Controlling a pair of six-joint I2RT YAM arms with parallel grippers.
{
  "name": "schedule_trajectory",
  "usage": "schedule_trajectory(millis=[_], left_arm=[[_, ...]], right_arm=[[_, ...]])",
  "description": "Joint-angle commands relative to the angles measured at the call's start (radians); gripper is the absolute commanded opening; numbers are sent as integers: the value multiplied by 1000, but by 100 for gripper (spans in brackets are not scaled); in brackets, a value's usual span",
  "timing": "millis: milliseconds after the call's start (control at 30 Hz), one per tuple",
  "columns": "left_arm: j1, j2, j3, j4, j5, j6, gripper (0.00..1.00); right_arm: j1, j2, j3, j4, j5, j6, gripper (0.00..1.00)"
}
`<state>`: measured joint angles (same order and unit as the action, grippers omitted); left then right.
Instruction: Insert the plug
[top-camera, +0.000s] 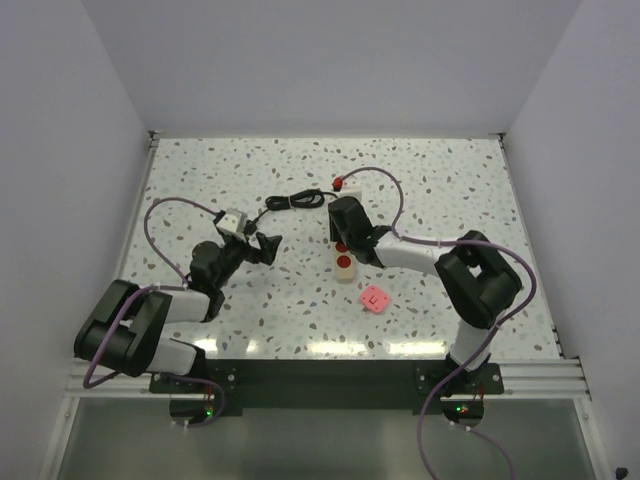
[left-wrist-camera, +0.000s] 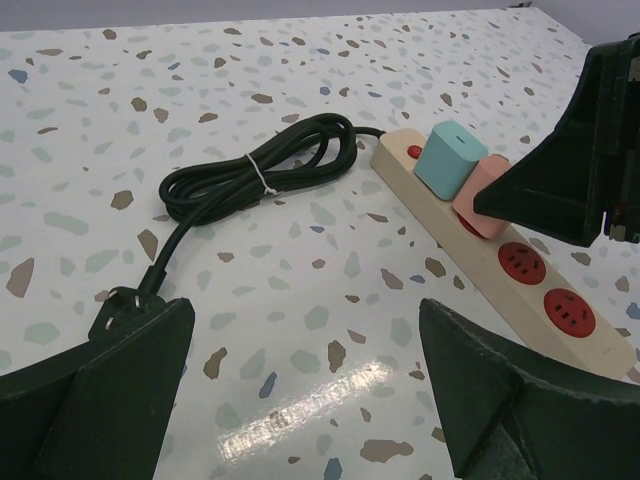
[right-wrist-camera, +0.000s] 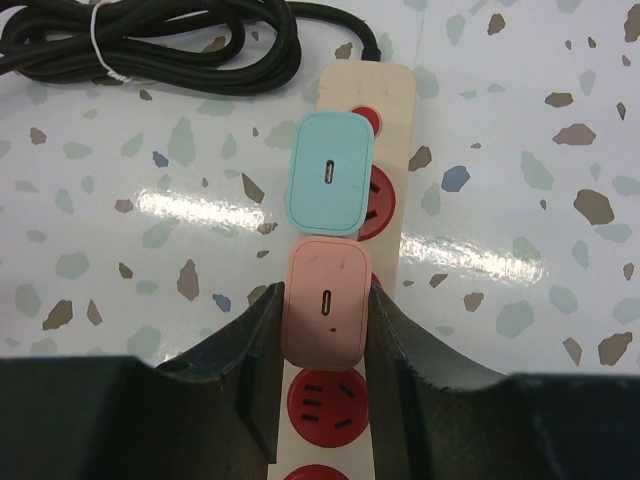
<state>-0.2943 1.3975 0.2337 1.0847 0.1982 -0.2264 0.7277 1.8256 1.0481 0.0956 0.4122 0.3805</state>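
Observation:
A cream power strip (right-wrist-camera: 397, 88) with red sockets lies on the speckled table. A teal plug (right-wrist-camera: 331, 172) sits in a socket near the strip's cable end. Right in front of it is a pink plug (right-wrist-camera: 327, 300), and my right gripper (right-wrist-camera: 325, 302) is shut on its two sides from above. How deep the pink plug's prongs sit is hidden. The left wrist view shows the same pink plug (left-wrist-camera: 478, 203) against the strip (left-wrist-camera: 440, 238). My left gripper (left-wrist-camera: 305, 335) hangs open over bare table to the left of the strip, holding nothing.
The strip's black cable (left-wrist-camera: 265, 172) lies coiled and tied at the back, left of the strip. A small pink square piece (top-camera: 375, 297) lies on the table near the strip's near end (top-camera: 344, 264). Two red sockets (right-wrist-camera: 322, 405) show below the pink plug.

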Motion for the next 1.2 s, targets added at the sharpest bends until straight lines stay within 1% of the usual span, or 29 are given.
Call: schedule_trajectory(millis=[0, 133, 300, 700, 867, 1033, 1167], left_arm=[[11, -23, -8, 70, 9, -14, 100], [11, -22, -7, 70, 14, -14, 100], [11, -25, -11, 72, 15, -14, 100], [11, -35, -20, 80, 17, -14, 100], [11, -35, -22, 84, 20, -16, 100], [12, -37, -23, 87, 18, -14, 100], [12, -37, -23, 89, 18, -14, 100]], right_arm=[[4, 133, -123, -194, -55, 38, 0], [13, 136, -146, -195, -38, 50, 0], [44, 184, -128, -221, -16, 58, 0], [55, 215, -243, -201, -55, 123, 0], [56, 276, -171, -201, -67, 109, 0], [88, 305, -191, -218, -41, 136, 0], [104, 330, -240, -191, -67, 173, 0]])
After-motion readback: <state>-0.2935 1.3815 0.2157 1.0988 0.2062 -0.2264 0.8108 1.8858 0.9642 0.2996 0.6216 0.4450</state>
